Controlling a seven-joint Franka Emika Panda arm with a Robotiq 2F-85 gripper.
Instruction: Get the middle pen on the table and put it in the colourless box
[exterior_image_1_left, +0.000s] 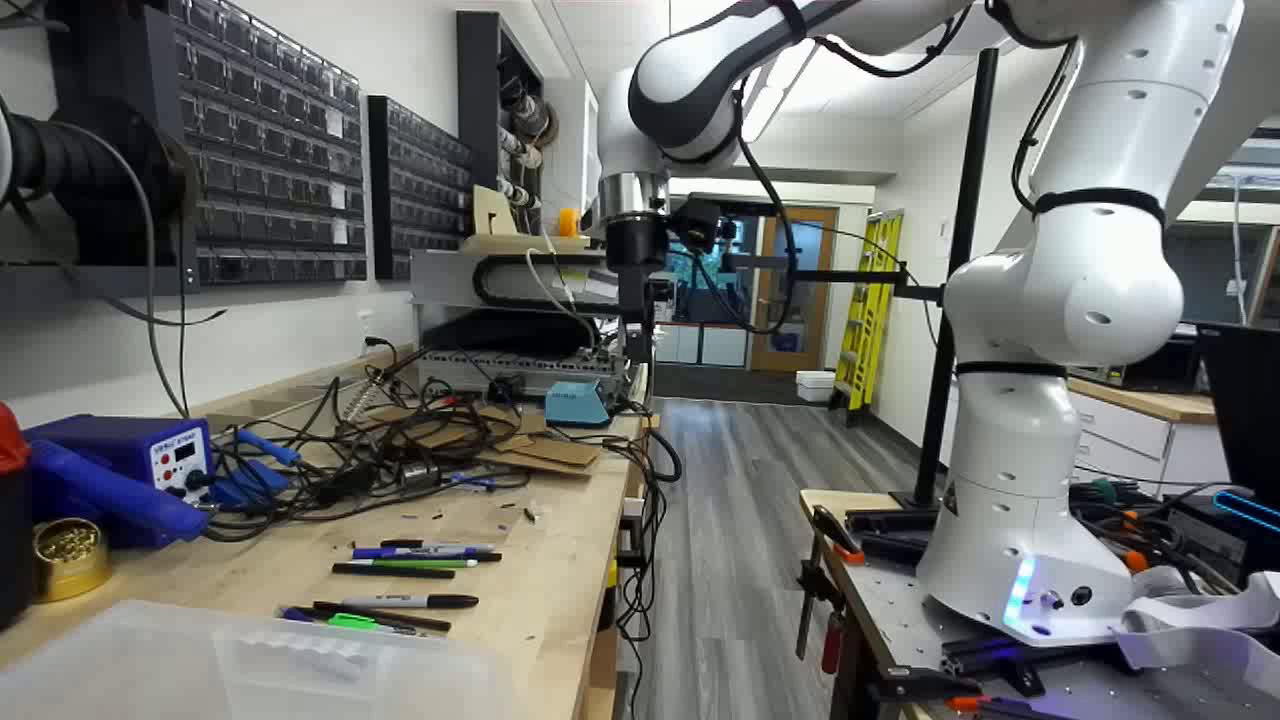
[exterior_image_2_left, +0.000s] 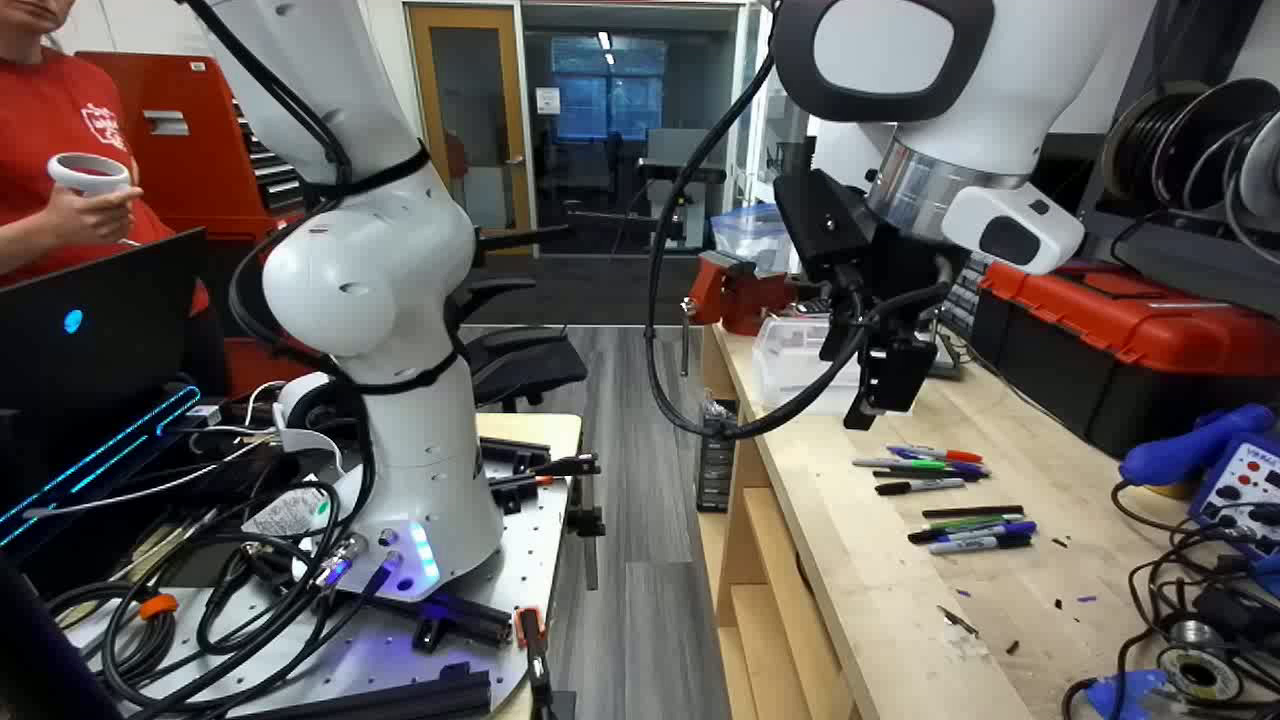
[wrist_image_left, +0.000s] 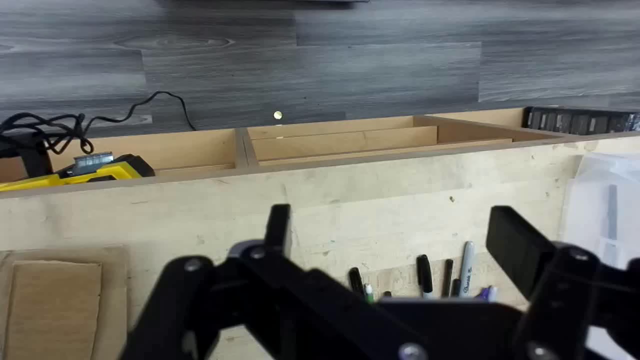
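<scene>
Pens (exterior_image_1_left: 408, 601) near frosted plastic box (exterior_image_1_left: 265, 675)

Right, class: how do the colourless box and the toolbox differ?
The colourless box is pale, translucent plastic; the toolbox is opaque, with a black body and red lid. The colourless box stands near the open edge of the table, whereas the toolbox stands farther in. Both are roughly box-shaped and rest on the table.
</scene>
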